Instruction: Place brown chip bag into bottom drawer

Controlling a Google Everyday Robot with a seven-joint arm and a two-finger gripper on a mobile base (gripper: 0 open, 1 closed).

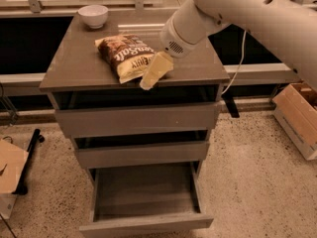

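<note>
The brown chip bag (pixel 126 56) lies flat on the cabinet top, dark brown with white lettering, its pale yellow end toward the front edge. My gripper (pixel 151 78) hangs from the large white arm and sits at the bag's front right corner, its pale fingers pointing down and left, touching or just over the yellow end. The bottom drawer (pixel 146 192) is pulled out wide below, showing a flat grey floor with nothing in it. The two drawers above stand slightly ajar.
A small white bowl (pixel 93 15) stands at the back left of the cabinet top (pixel 69 58). A cardboard box (pixel 299 118) sits on the floor at right, more cardboard (pixel 10 170) at left. A white cable (pixel 237 63) hangs behind the cabinet.
</note>
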